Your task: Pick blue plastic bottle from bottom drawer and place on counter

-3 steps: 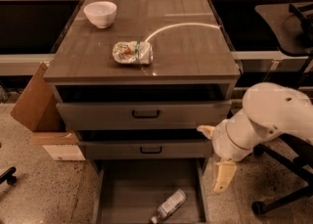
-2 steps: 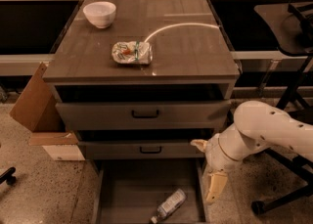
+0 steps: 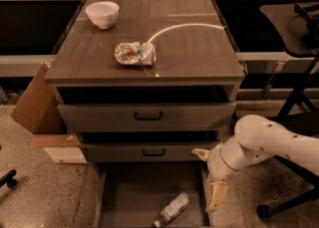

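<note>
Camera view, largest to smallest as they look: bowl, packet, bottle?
1-2. Packet and bowl: look alike, unranked; bowl sits farther back.
3. Bottle, slim, in the drawer.
Claw hangs open right of it.

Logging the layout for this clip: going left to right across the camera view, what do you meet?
In order: cardboard box → white bowl → snack packet → blue plastic bottle in the bottom drawer → claw, open, at the drawer's right edge.

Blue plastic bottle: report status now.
Gripper open, empty, low at right edge of bottom drawer. Blue plastic bottle lying flat on drawer floor, left of gripper, untouched. Nothing between them.
</note>
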You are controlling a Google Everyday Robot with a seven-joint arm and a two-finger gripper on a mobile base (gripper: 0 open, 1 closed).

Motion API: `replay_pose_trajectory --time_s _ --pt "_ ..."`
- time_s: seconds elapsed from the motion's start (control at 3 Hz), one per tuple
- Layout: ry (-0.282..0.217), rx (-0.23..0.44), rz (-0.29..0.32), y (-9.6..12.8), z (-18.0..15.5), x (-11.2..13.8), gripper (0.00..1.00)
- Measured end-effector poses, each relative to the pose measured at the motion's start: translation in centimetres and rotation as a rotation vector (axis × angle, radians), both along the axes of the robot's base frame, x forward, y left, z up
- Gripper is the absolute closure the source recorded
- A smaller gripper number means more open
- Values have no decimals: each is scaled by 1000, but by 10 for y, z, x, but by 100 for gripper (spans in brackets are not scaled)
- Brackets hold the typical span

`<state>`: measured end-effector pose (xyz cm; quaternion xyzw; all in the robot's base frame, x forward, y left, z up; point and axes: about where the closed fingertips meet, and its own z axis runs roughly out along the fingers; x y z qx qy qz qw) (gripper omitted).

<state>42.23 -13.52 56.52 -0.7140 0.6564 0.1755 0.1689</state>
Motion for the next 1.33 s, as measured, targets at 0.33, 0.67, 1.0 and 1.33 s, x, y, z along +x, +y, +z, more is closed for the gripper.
replay_pose_trajectory --time_s 0.33,0.67,1.0,1.33 --pt "-11 27 39 2 -40 1 0" --pt "0 56 69 6 -81 1 0" --pt "41 72 83 13 -126 -3 0" --pt "41 72 83 13 -126 -3 0"
